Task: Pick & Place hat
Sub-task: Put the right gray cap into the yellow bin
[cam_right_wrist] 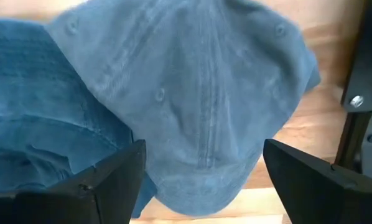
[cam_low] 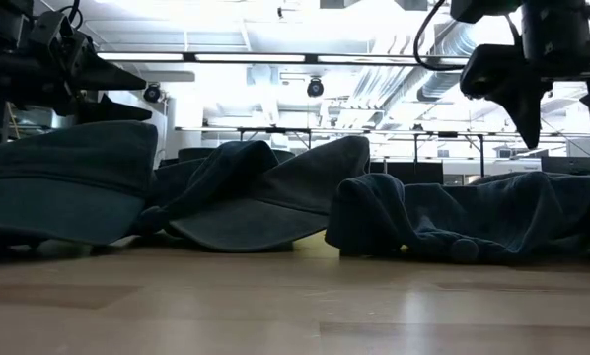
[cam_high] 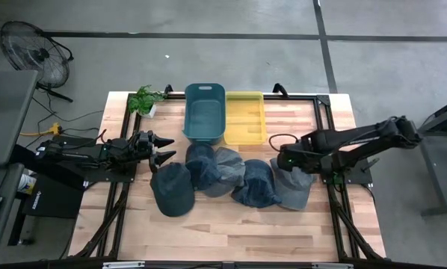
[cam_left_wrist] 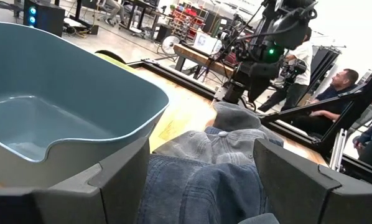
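Several denim hats lie in a row across the middle of the table: a dark teal cap point(cam_high: 171, 191), a blue hat point(cam_high: 200, 160), a grey hat point(cam_high: 226, 170), another blue hat point(cam_high: 255, 185) and a grey-blue cap point(cam_high: 293, 187). My right gripper point(cam_high: 287, 159) points down over the grey-blue cap point(cam_right_wrist: 198, 93), open, its fingers point(cam_right_wrist: 114, 177) standing wide on either side above the crown. In the low view it point(cam_low: 563, 108) hangs clear of the hats. My left gripper point(cam_high: 161, 148) waits open and level at the table's left, beside the blue hat point(cam_left_wrist: 201, 180).
A teal bin point(cam_high: 205, 112) and a yellow bin point(cam_high: 245, 117) stand side by side at the table's far edge. A small plant point(cam_high: 144, 99) sits at the far left corner. A fan point(cam_high: 33, 46) stands off the table. People point(cam_left_wrist: 341, 81) sit in the room beyond.
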